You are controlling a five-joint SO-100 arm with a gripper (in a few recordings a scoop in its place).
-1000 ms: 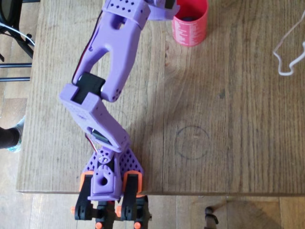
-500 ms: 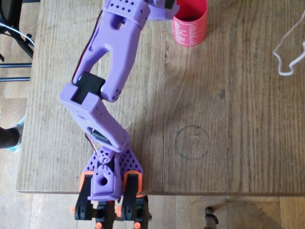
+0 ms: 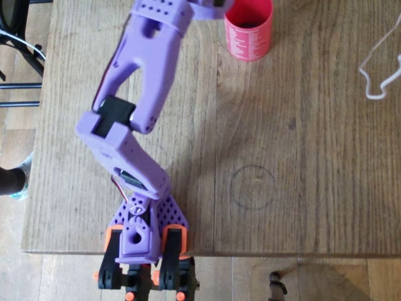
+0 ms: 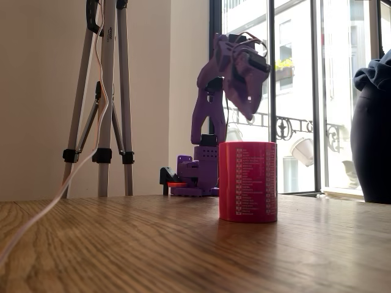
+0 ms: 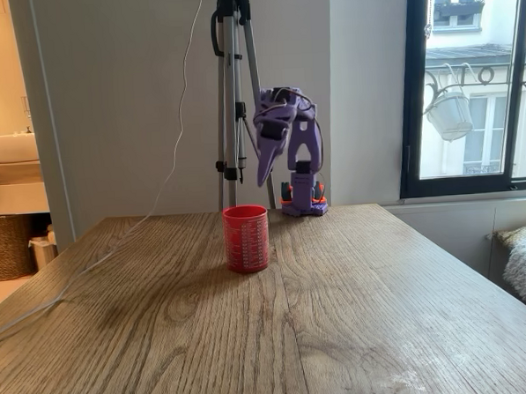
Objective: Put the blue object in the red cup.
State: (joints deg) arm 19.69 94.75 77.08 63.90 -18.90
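The wooden worktop (image 3: 301,157) carries little: the purple arm (image 3: 135,106), clamped at the near edge in the overhead view, and the red cup (image 3: 249,31) standing upright toward the far edge. A camera tripod (image 5: 235,92) stands beyond the worktop, and a white cable (image 3: 379,69) lies loose on the wood, well apart from the cup.

The arm reaches up and over, with its hand (image 5: 263,166) hanging in the air near the cup — above the rim and a little to one side in both fixed views, touching nothing. The hand is clenched shut on nothing; nothing blue shows between its fingers.

The blue object cannot be made out on the bare wood. In the overhead view a dark shape lies inside the cup's shadowed interior, too dim to name. My judgement — the brick is probably already in the cup, so the drop looks done and only pulling the arm away is left, though the pictures don't prove it.
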